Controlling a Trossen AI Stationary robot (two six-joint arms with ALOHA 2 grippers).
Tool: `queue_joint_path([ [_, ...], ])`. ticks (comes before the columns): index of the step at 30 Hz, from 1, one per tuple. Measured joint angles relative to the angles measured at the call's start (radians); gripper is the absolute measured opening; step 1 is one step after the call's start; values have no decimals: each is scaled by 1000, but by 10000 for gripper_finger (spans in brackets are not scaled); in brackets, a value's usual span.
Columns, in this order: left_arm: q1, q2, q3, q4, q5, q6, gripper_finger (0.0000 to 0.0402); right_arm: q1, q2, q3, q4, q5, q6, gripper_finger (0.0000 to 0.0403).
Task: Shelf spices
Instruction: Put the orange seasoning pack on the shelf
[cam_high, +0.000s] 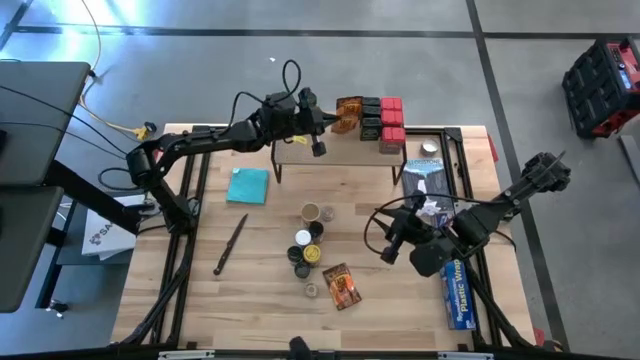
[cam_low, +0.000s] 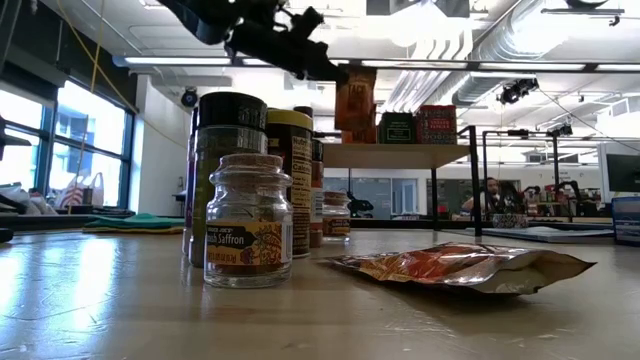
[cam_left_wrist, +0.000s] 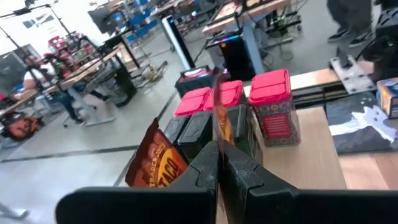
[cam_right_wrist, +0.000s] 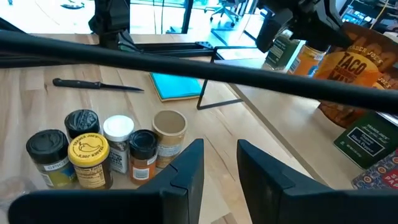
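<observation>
On the shelf (cam_high: 340, 148) red boxes (cam_high: 391, 111) and 2 orange-brown packets (cam_high: 348, 113) are already stood, 1 pinched edge-on in the closed left gripper (cam_high: 328, 118), while the jars (cam_high: 308, 245) and a packet (cam_high: 341, 285) are left below the open, empty right gripper (cam_high: 392, 238).

A grey concrete floor (cam_high: 330, 60) surrounds the light wooden surface (cam_high: 260, 230). Tall windows (cam_low: 60, 140) brighten one side of the room, and ceiling strip lights (cam_low: 170, 62) and pale ducts (cam_low: 500, 40) run overhead. Workbenches (cam_left_wrist: 93, 68) stand beyond.
</observation>
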Motion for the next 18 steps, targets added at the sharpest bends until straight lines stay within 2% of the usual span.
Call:
queue_joint_path([
  [7,17,59,-1,63,13,-5,0,0,0,0,2,-4,0,89],
  [18,37,69,-1,65,-1,-7,0,0,1,0,4,-12,3,89],
])
